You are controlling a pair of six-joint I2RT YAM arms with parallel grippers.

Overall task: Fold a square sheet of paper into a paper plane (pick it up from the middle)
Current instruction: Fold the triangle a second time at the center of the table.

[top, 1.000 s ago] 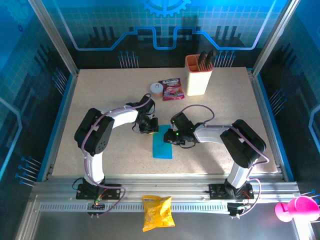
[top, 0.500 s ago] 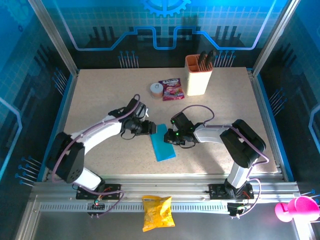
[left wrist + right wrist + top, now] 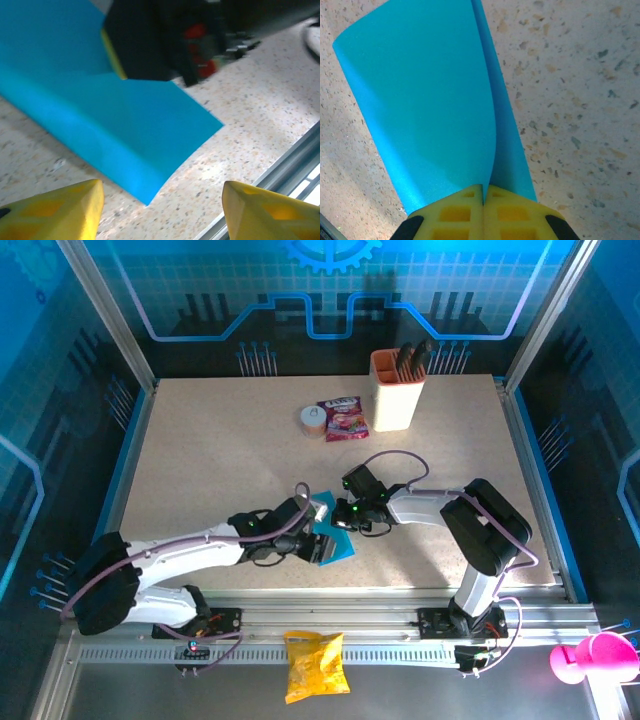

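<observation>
The right pincer [image 3: 483, 200] was shut tight on the blue paper [image 3: 430, 100], with its two yellow tips pressed together on one end of it. The paper was thin and smooth with no marks. It was folded over, so two layers showed, and the top layer curved up a little. The left pincer [image 3: 160, 212] was open, its yellow tips spread wide apart and holding nothing, low over the counter just beside a pointy corner of the paper [image 3: 115, 130]. From above, the paper [image 3: 335, 545] lay near the front middle of the counter [image 3: 220, 450], between the left pincer [image 3: 312, 540] and the right pincer [image 3: 345, 523]. The counter was flat, pale and speckled like sand. Far back on it stood a tall orange and cream holder [image 3: 396, 390] with some dark handles [image 3: 412, 358] poking out of the top. Next to the holder lay a shiny red-purple snack packet [image 3: 343, 418], and just beside that was a small round pale thing [image 3: 313, 418]. A crinkly yellow crisp bag [image 3: 315, 665] lay in front of the counter on the grey metal rails, between the two arm bases.
</observation>
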